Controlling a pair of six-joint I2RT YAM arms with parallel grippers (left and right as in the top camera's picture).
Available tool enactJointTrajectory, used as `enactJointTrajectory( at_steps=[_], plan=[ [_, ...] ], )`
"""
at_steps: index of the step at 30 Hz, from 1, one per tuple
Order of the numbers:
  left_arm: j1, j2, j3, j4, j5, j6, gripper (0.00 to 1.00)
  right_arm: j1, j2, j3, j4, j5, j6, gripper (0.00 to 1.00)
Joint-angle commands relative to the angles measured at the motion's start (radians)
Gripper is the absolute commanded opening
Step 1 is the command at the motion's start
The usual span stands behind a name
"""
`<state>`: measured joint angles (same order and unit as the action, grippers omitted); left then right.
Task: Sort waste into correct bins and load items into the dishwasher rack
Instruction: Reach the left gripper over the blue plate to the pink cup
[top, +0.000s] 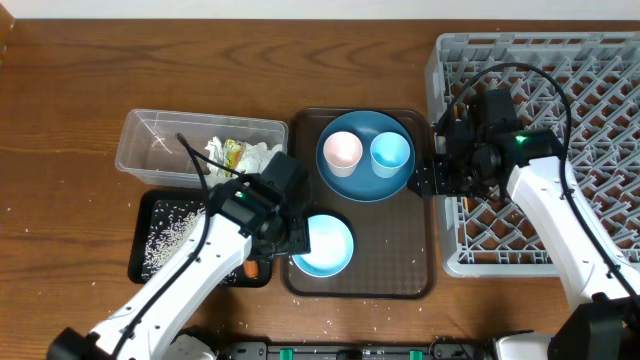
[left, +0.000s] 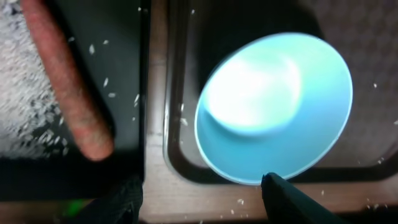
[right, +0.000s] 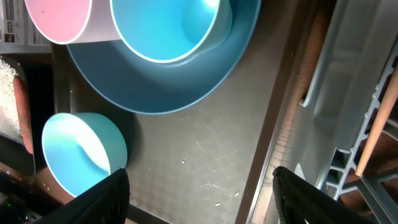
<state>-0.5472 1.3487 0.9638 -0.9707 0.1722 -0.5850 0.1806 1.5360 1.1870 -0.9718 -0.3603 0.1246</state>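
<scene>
overhead view: the dishwasher rack (top: 560, 100) occupies the right side of the table. the brown serving tray (top: 400, 260) lies just beside it. on this tray stands the blue plate (top: 365, 185), which carries the pink cup (top: 342, 152) and the light blue cup (top: 390, 153). the light blue bowl (top: 325, 245) sits near the tray's left edge. the clear tub (top: 150, 150) holds tissues (top: 258, 155) and the wrapper (top: 233, 152). the black tray (top: 148, 215) holds rice grains (top: 170, 235). the left gripper (top: 290, 235) is at the bowl's left rim. the right gripper (top: 425, 180) is between plate and rack.

left wrist view: the fingers (left: 127, 199) stand apart, with nothing clamped. one fingertip is at the bowl's rim. the carrot (left: 68, 87) lies in the black tray among the rice.

right wrist view: the fingers (right: 112, 193) stand apart above the bare serving tray and grip nothing. plate, both cups and bowl lie ahead; the rack is to the right.
</scene>
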Motion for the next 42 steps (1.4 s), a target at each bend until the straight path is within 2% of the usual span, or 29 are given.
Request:
enactJointTrajectory(
  at_steps=[1, 7, 19, 30, 33, 38, 40, 42],
  plan=[
    [-0.004, 0.013, -0.049, 0.031, -0.023, -0.02, 0.64, -0.009, 0.002, 0.002, -0.002, -0.01, -0.007, 0.72],
    [-0.004, 0.019, -0.122, 0.107, -0.023, -0.084, 0.64, -0.009, 0.002, 0.002, -0.009, 0.012, -0.01, 0.72],
    [-0.058, 0.021, -0.151, 0.24, -0.024, -0.087, 0.59, -0.009, 0.002, 0.002, -0.008, 0.017, -0.01, 0.72],
    [-0.096, 0.021, -0.169, 0.256, -0.083, -0.087, 0.57, -0.009, 0.002, 0.002, -0.009, 0.018, -0.01, 0.71],
    [-0.096, 0.021, -0.188, 0.267, -0.082, -0.087, 0.52, -0.009, 0.002, 0.002, -0.009, 0.018, -0.01, 0.72],
    [-0.096, 0.023, -0.236, 0.312, -0.079, -0.115, 0.5, -0.009, 0.002, 0.002, -0.009, 0.017, -0.01, 0.72],
    [-0.096, 0.023, -0.239, 0.321, -0.079, -0.121, 0.43, -0.009, 0.002, 0.002, -0.009, 0.018, -0.01, 0.71],
    [-0.096, 0.023, -0.239, 0.327, -0.079, -0.13, 0.41, -0.009, 0.002, 0.002, -0.01, 0.018, -0.01, 0.71]
  ],
)
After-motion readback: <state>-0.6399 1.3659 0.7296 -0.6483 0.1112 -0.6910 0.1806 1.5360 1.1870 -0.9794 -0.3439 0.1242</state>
